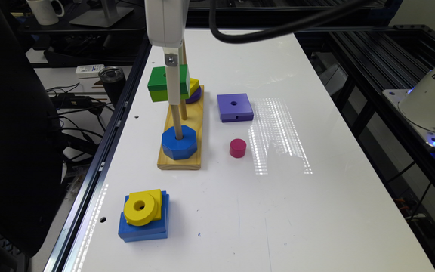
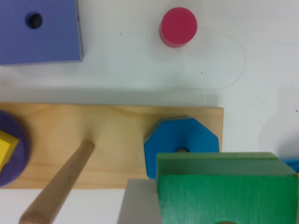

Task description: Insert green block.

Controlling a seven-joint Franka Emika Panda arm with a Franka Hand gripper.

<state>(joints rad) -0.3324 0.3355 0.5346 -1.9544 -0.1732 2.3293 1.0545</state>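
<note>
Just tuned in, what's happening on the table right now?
The Panda arm's gripper is holding the green block up in the air above the wooden peg board. The block is not on any peg yet. On the board, a blue octagon sits on the near peg, the middle peg is bare, and yellow and purple pieces sit at the far end. A purple square, a magenta cylinder and a yellow ring on a blue block lie loose on the table.

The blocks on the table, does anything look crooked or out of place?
Yes. Near the table's front, the yellow ring sits tilted and off-centre on the blue square block. The purple square and pink cylinder lie flat.
</note>
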